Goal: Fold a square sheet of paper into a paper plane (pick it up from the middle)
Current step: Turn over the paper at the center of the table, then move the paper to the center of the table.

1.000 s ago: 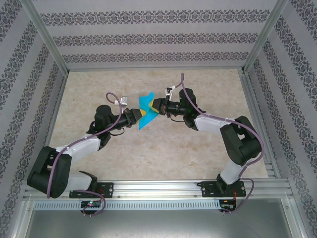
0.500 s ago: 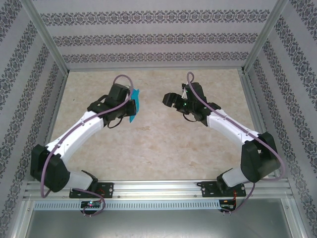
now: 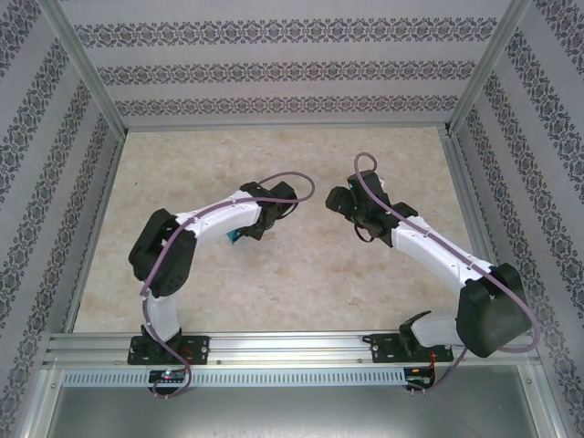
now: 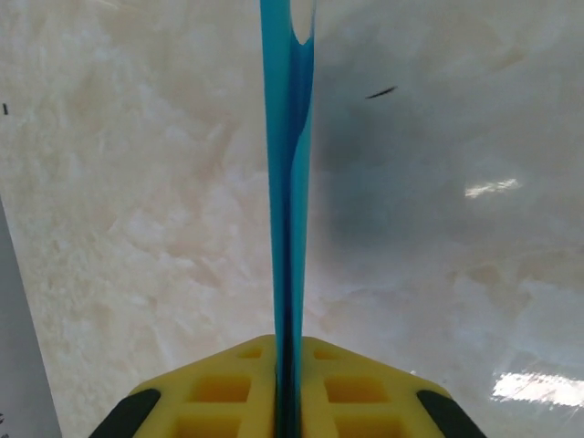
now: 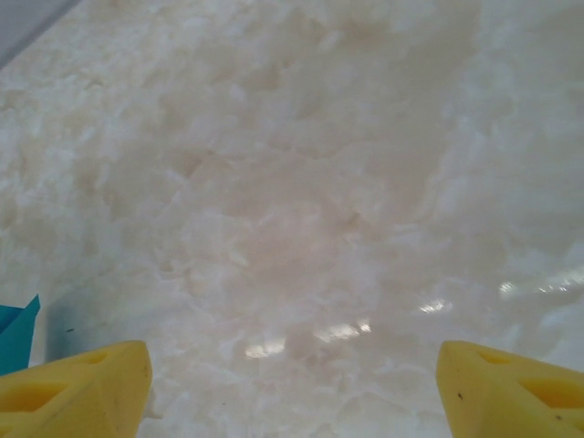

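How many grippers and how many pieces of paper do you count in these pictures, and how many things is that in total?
Grippers: 2, the left gripper and the right gripper.
Papers: 1, the blue paper, folded and clamped in the left gripper.
Total: 3.

This looks like a robot lab, a small test booth built for robots. A left arm [image 3: 210, 217] and a right arm [image 3: 438, 254], both black and white, are bolted to a silver metal rail [image 3: 292, 347] at 6 o'clock. They reach over a flat table [image 3: 301, 283] that looks like pale stone. Silver metal posts [image 3: 84, 68] stand at 11 and 1 o'clock. Flat walls [image 3: 283, 68] with rows of little patterns close it in at 9, 12 and 3 o'clock. Purple cables [image 3: 363, 154] run along the arms.
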{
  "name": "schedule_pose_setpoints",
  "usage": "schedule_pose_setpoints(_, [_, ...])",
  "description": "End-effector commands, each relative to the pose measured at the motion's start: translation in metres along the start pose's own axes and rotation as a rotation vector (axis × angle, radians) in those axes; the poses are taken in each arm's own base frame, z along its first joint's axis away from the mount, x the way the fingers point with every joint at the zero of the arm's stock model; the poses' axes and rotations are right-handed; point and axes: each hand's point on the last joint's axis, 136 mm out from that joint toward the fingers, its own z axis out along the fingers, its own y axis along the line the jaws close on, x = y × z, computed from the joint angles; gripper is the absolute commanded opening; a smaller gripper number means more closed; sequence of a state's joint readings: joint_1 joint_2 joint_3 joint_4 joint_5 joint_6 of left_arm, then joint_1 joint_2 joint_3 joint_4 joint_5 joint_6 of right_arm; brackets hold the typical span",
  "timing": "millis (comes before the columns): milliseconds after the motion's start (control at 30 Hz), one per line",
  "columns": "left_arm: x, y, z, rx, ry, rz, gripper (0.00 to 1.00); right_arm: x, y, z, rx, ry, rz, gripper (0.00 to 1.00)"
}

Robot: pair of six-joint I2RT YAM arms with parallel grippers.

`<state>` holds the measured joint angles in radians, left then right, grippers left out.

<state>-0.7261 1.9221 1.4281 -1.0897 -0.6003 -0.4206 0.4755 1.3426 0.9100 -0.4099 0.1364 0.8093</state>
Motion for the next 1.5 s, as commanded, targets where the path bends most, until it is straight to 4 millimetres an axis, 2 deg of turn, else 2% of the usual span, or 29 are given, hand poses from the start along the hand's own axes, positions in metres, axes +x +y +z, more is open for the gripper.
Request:
schedule_pose_setpoints(0, [-0.012, -0.024, -0.005, 0.1, -0.008, -0.017, 0.22, 0.005, -0.019, -0.003, 0.064, -0.006, 0.023, 0.82])
schedule_pose_setpoints(67, [-0.018, -0.045, -0.004, 0.209, 0.001, -0.047, 0.31, 0.009, -0.022, -0.002, 0.071, 0.004, 0.011, 0.82])
schedule_pose_setpoints(167, [-0.026, -0.064, -0.007, 0.369, 0.018, -0.104, 0.43, 0.013, -0.025, -0.001, 0.076, 0.019, -0.011, 0.82])
schedule_pose_setpoints(267, [-0.038, -0.069, -0.017, 0.535, 0.0, -0.189, 0.51, 0.019, -0.015, 0.0, 0.028, 0.041, -0.046, 0.78])
schedule_pose_setpoints(333, [-0.047, -0.066, -0.032, 0.641, -0.028, -0.257, 0.58, 0.023, 0.002, -0.001, -0.031, 0.057, -0.082, 0.76])
schedule_pose_setpoints(433, [-0.052, -0.043, -0.045, 0.725, -0.074, -0.378, 0.68, 0.039, 0.041, 0.0, -0.106, 0.094, -0.153, 0.72])
schedule_pose_setpoints(500, [-0.047, -0.02, -0.037, 0.736, -0.076, -0.472, 0.71, 0.059, 0.075, 0.005, -0.16, 0.137, -0.204, 0.66])
schedule_pose_setpoints(667, [-0.01, 0.033, 0.005, 0.734, -0.015, -0.729, 0.72, 0.124, 0.161, 0.027, -0.28, 0.278, -0.336, 0.34])
schedule_pose_setpoints(767, [0.011, 0.057, 0.024, 0.708, 0.01, -0.845, 0.74, 0.162, 0.203, 0.038, -0.341, 0.358, -0.409, 0.22])
schedule_pose_setpoints(867, [0.026, 0.075, 0.035, 0.683, 0.008, -0.936, 0.76, 0.192, 0.229, 0.052, -0.377, 0.433, -0.446, 0.17])
schedule_pose_setpoints(1033, [0.041, 0.091, 0.045, 0.66, -0.001, -1.015, 0.8, 0.216, 0.229, 0.079, -0.333, 0.51, -0.478, 0.15])
schedule_pose_setpoints(1200, [0.043, 0.092, 0.047, 0.669, -0.007, -1.009, 0.81, 0.23, 0.219, 0.095, -0.287, 0.567, -0.507, 0.15])
schedule_pose_setpoints(1300, [0.041, 0.091, 0.049, 0.674, -0.01, -0.998, 0.81, 0.235, 0.204, 0.102, -0.247, 0.604, -0.525, 0.16])
schedule_pose_setpoints(1433, [0.04, 0.091, 0.049, 0.676, -0.011, -0.982, 0.82, 0.235, 0.173, 0.105, -0.186, 0.649, -0.583, 0.17])
schedule_pose_setpoints(1467, [0.041, 0.09, 0.049, 0.676, -0.01, -0.98, 0.85, 0.235, 0.163, 0.103, -0.178, 0.663, -0.617, 0.16])
